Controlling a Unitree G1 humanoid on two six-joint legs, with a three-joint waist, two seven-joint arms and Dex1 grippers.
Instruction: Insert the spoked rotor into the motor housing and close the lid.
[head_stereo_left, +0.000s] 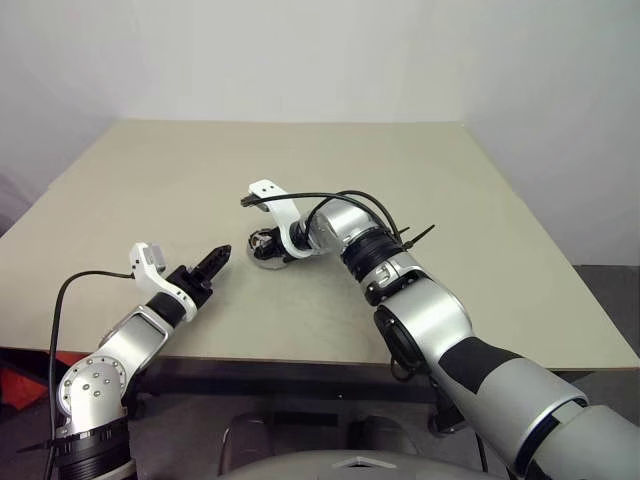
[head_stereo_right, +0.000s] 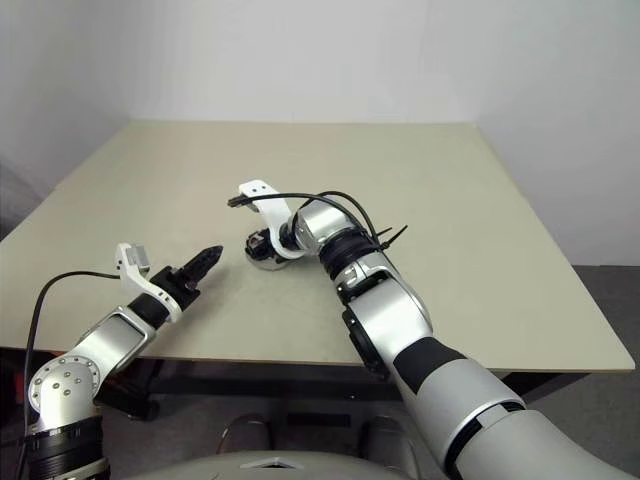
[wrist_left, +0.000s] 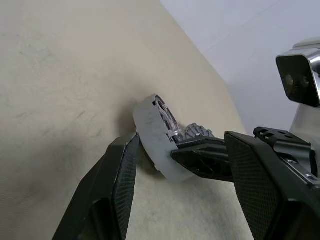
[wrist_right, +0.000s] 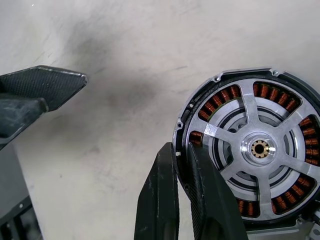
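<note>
1. Spoked rotor (wrist_right: 260, 148) sat inside the motor housing (wrist_right: 240, 76), its silver arms running out from the hub, with copper windings showing through the gaps between them.
2. The motor housing was on the beige table (head_stereo_left: 450, 180), near its middle and towards my side; I could not tell whether it lay flat or was tipped up on one edge.
3. My right gripper (wrist_right: 181, 150) was clenched on the housing's rim, one black finger inside the wall and one outside, with barely a gap between them.
4. My left gripper (head_stereo_left: 218, 258) hung just above the table, near the housing on its left but apart from it, pointing towards it. Its fingers were about half open and held nothing.
5. A black cable looped over my right wrist above the housing.
</note>
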